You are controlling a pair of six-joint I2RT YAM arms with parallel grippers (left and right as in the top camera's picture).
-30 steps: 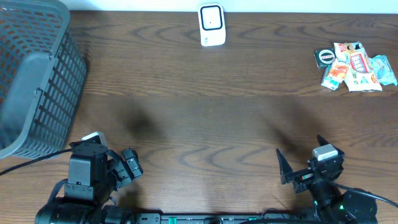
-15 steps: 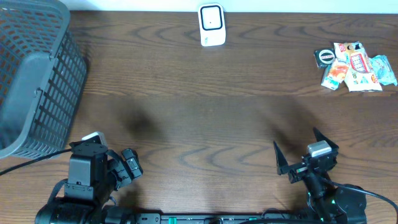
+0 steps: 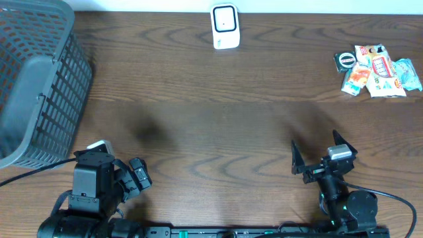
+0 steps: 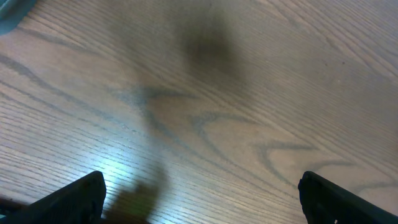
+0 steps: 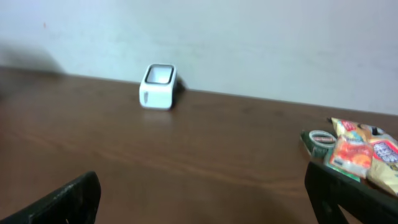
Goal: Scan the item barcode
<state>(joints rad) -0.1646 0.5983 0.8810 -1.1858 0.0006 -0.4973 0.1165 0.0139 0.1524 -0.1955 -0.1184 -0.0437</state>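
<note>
Right gripper (image 3: 317, 149) has edged forward and tilted up since a second ago, jaws wide and empty. The left gripper (image 3: 137, 175) sits open too, and both are well short of the scanner (image 3: 225, 26). The snack packets (image 3: 377, 71) lie heaped far right of the scanner, and because they overlap, one grab could lift two.

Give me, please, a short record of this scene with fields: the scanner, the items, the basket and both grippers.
scanner: white scanner, upright at the far edge of the table, in the middle
items: pile of snack packets, far right corner, nothing touching it
basket: grey basket, far left
left gripper: open, empty, at the near edge
right gripper: open, empty, facing scanner and packets
</note>
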